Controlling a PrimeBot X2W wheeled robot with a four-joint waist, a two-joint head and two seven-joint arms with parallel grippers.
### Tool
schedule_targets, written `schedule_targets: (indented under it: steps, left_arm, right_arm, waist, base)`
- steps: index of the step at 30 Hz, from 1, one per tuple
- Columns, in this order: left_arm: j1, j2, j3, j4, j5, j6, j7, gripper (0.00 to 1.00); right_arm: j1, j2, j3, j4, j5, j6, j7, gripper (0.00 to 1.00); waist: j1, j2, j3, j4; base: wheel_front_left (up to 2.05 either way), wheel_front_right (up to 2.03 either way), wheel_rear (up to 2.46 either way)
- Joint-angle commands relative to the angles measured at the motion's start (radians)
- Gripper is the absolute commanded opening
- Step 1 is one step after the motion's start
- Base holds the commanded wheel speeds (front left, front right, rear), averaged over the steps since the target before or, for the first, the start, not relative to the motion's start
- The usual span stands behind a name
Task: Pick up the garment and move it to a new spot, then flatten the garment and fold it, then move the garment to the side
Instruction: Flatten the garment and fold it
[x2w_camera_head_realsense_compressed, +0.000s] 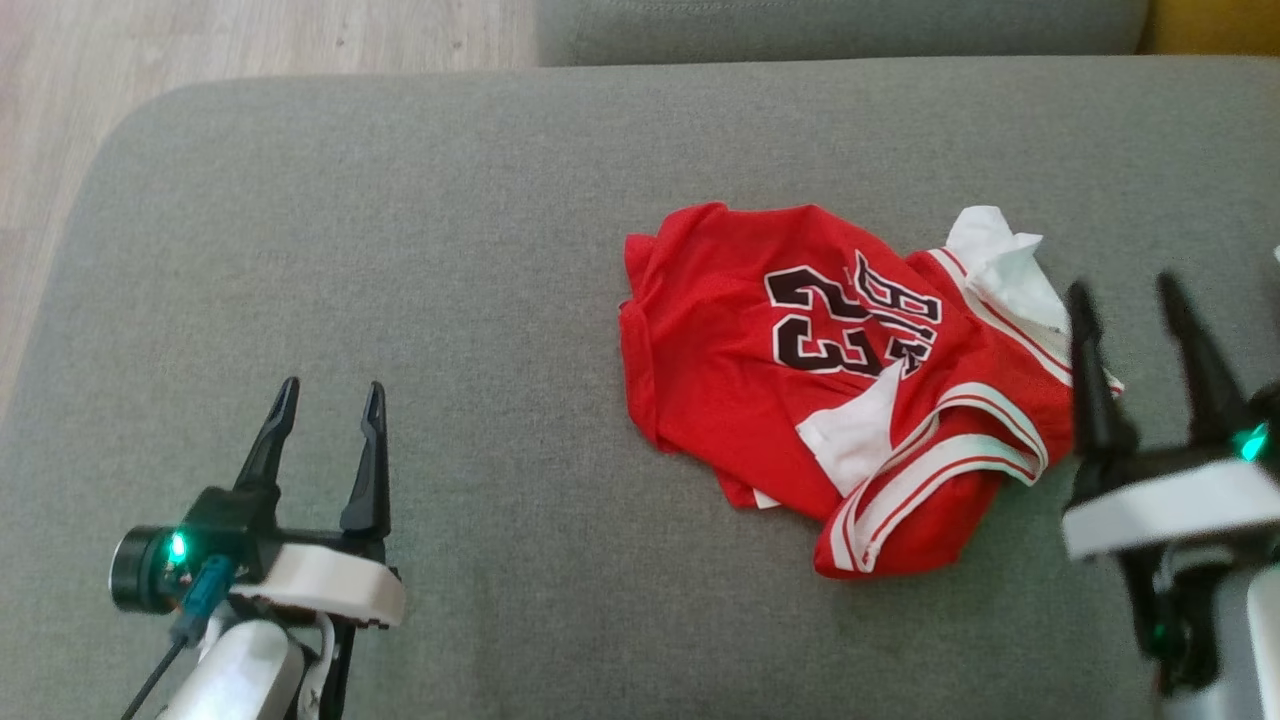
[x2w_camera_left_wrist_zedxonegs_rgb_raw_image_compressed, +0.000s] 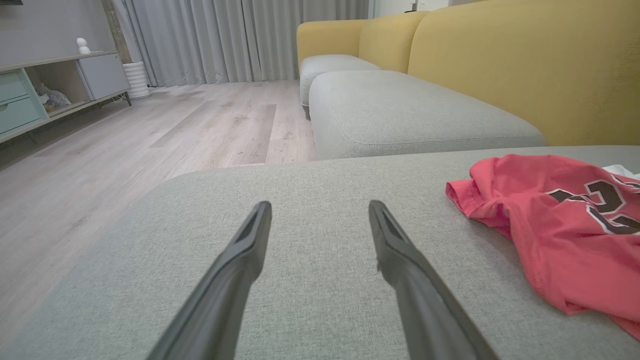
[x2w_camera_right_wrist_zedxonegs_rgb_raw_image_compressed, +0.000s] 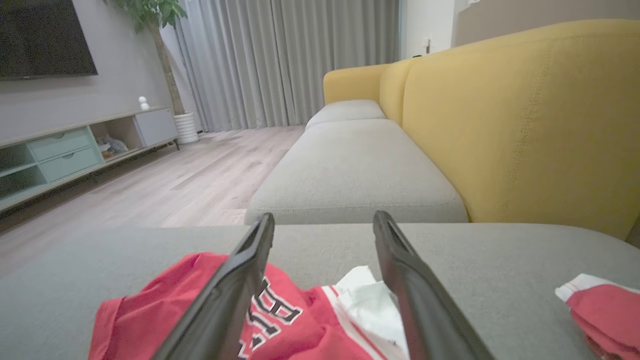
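Crumpled red jersey with black numerals and white trim (x2w_camera_head_realsense_compressed: 720, 400) lay right of centre on the grey fabric sofa cushion (x2w_camera_head_realsense_compressed: 400, 250). Left gripper (x2w_camera_head_realsense_compressed: 332, 388) stood well apart from it, jaws spread, empty. Right gripper (x2w_camera_head_realsense_compressed: 1123, 287) was at the jersey's right edge, jaws spread, pinching nothing.

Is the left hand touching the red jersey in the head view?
No, the left hand hangs open over bare grey cushion, well apart from the crumpled jersey.

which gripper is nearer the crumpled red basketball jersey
Right. The right gripper is at the right edge of the red jersey; the left gripper sits far to its left.
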Motion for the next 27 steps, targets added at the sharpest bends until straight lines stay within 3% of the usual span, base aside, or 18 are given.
schedule_targets:
  steps: [1, 8, 20, 23, 27]
  left_arm:
    - [-0.021, 0.038, 0.047, -0.038, -0.004, 0.011, 0.003, 1.00]
    - [-0.003, 0.045, 0.048, -0.058, -0.010, 0.024, 0.012, 1.00]
    - [-0.018, 0.046, 0.034, -0.080, 0.000, 0.037, 0.022, 1.00]
    - [-0.055, 0.022, -0.005, -0.095, 0.019, 0.029, 0.046, 1.00]
    - [-0.140, -0.058, -0.088, -0.083, 0.028, -0.007, 0.110, 1.00]
  right_arm:
    - [0.023, -0.003, 0.037, -0.066, -0.010, -0.001, 0.013, 1.00]
    - [0.114, 0.036, 0.050, -0.132, -0.006, -0.001, 0.042, 1.00]
    - [0.109, 0.042, 0.059, -0.151, -0.002, -0.001, 0.044, 1.00]
    - [0.107, 0.045, 0.058, -0.148, 0.003, -0.001, 0.052, 1.00]
    - [0.093, 0.043, 0.064, -0.156, 0.007, -0.001, 0.047, 1.00]
  waist:
    - [0.0001, 0.0000, -0.008, -0.004]
    - [0.0001, 0.0000, -0.014, -0.011]
    - [0.0001, 0.0000, -0.002, -0.015]
    - [0.0001, 0.0000, 0.008, -0.019]
    - [0.0001, 0.0000, 0.037, -0.032]
  base:
    - [0.00, 0.00, 0.00]
    - [0.00, 0.00, 0.00]
    - [0.00, 0.00, 0.00]
    - [0.00, 0.00, 0.00]
    - [0.00, 0.00, 0.00]
